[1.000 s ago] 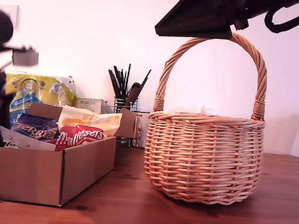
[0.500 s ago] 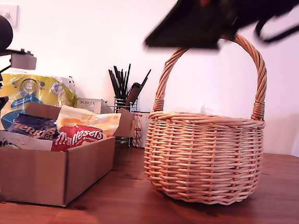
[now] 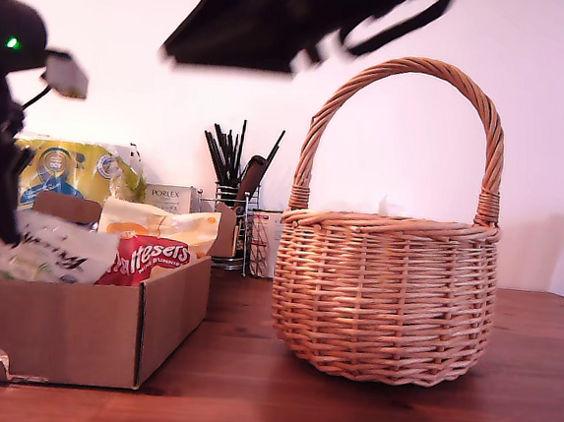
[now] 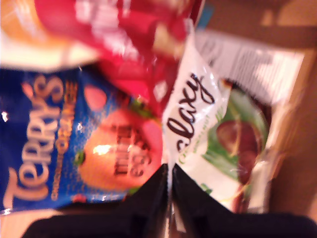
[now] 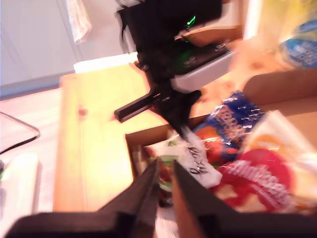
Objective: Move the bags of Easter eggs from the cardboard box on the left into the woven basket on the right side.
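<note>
Now my first gripper point(image 4: 169, 171) has its jaws pinched on the upper edge of the white glossy Galaxy pouch point(image 4: 198, 114). A second ago that pouch lay flat in the low brown cardboard box point(image 3: 64, 330). It has since been hoisted and hangs crumpled just above the box's front wall, at nine o'clock in the exterior view. One bag is therefore on its way out, and none shows in the basket yet.

Beneath the raised pouch lie the dark blue Terry's Orange pouch point(image 4: 59, 134) and the red Maltesers pouch point(image 3: 150, 256), with the cream-yellow pouch point(image 3: 162, 225) just behind them. All three are still in the box.

Over at three o'clock on the wooden counter point(image 3: 245, 405), the round tan woven basket point(image 3: 383, 299) stands well apart from the box. Its tall arched handle spans the opening, so I judge the pouch must go in beside that arch.

My second gripper point(image 5: 165, 173) has swung from over the handle to about eleven o'clock, above the box. Its jaws look slightly parted and empty, though blur makes this uncertain. It now hangs in the lane towards the basket.

Farthest back are the yellow-and-blue plastic pack point(image 3: 68, 168) and the wire utensil holder point(image 3: 232, 197), both clear of the path.
</note>
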`<control>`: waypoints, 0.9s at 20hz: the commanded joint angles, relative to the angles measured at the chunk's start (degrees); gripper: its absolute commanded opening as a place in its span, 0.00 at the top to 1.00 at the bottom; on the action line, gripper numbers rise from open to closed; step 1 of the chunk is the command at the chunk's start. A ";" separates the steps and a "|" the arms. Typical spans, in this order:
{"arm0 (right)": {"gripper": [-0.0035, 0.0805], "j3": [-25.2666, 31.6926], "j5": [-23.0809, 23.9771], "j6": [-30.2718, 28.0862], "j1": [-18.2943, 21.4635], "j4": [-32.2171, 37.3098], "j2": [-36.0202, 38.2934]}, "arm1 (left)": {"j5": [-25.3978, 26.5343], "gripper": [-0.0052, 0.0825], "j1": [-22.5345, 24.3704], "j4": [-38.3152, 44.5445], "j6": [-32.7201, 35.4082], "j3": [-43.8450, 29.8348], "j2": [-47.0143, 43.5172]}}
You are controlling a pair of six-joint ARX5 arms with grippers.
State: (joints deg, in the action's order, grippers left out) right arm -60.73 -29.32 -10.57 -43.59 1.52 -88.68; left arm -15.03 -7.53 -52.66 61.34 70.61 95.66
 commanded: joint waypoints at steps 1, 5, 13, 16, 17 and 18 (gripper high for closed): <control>0.72 -1.88 -0.33 -0.09 -0.57 -1.20 -3.65 | -1.64 0.97 -0.24 -1.57 -2.14 0.33 0.22; 0.61 -7.63 -0.07 -5.92 -1.75 -3.10 -10.69 | -1.92 0.97 -1.18 -4.76 -3.28 1.07 0.22; 0.56 -11.21 1.44 -9.51 -3.65 -4.07 -15.96 | -2.32 0.97 -3.15 -7.54 -7.61 1.11 0.22; 0.53 -11.32 1.49 -10.88 -3.63 -4.00 -16.48 | -2.54 0.97 -3.15 -8.28 -7.65 1.11 0.22; 0.53 -11.32 2.03 -11.52 -3.63 -3.98 -16.52 | -2.56 0.97 -3.15 -8.57 -8.00 1.14 0.22; 0.53 -11.32 2.86 -12.33 -3.63 -3.93 -16.52 | -2.58 0.97 -3.15 -8.63 -8.07 1.14 0.22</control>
State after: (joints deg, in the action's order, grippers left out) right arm -71.44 -26.87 -22.02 -46.98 -2.63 -103.74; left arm -17.04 -10.48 -60.71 53.74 71.57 95.66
